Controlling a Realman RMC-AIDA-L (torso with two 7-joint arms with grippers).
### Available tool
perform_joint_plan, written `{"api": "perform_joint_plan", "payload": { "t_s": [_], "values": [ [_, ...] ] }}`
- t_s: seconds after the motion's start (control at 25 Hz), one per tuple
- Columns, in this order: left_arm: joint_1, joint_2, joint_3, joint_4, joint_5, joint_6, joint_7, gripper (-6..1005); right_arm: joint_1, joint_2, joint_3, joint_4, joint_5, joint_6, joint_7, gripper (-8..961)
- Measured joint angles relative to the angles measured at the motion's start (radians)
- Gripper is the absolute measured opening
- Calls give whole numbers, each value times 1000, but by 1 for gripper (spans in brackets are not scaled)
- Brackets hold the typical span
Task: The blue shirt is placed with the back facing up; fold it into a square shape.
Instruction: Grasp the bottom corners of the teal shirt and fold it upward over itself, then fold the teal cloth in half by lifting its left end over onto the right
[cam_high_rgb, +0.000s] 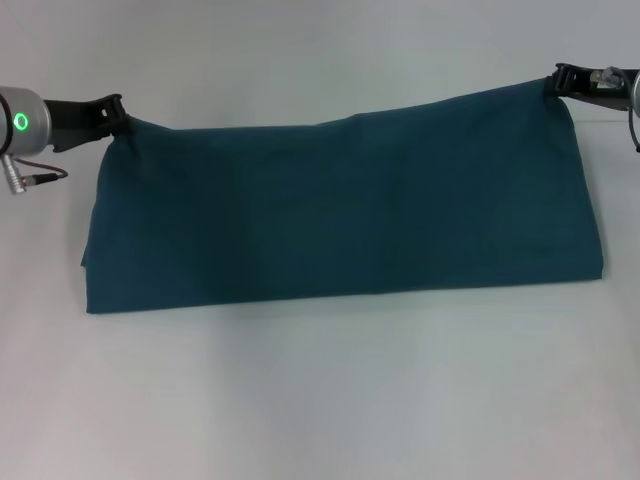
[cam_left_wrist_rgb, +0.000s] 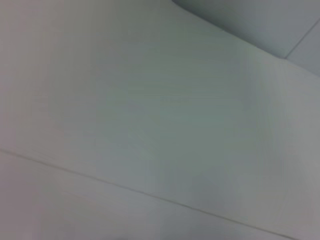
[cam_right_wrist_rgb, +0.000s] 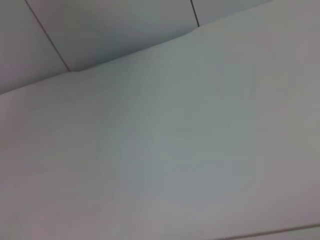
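The blue shirt (cam_high_rgb: 340, 210) is a dark teal cloth stretched wide across the white table, its near edge lying flat and its far edge held up at both corners. My left gripper (cam_high_rgb: 117, 117) is shut on the far left corner of the shirt. At the far right corner my right gripper (cam_high_rgb: 556, 85) is shut on the cloth, a little higher in the head view than the left one. The fabric sags slightly between the two grips. Both wrist views show only pale surfaces and no shirt.
The white table (cam_high_rgb: 320, 400) spreads in front of the shirt and behind it. A cable (cam_high_rgb: 40, 178) hangs under my left arm at the left edge. The wrist views show pale panels with thin dark seams (cam_right_wrist_rgb: 47, 37).
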Motion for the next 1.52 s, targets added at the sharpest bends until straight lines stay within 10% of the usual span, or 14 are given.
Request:
{"api": "perform_joint_plan", "payload": {
  "t_s": [0.52,0.96,1.2,1.52],
  "values": [
    [-12,-4,0,-14,-4,-64,5,68,8,-21,-20,15,-1,-11,7,49],
    [16,-10,-9,48,-20,-40,-98,314,-1,-126,15,-20,6,-144,60,333],
    [183,-69,-6,264,-277,223,-14,442,-180,-112,134,-150,254,-525,-59,444],
    [405,-37,-53,243,-554,595,-51,689,-458,-95,236,-2,677,-886,-231,644]
  ]
}}
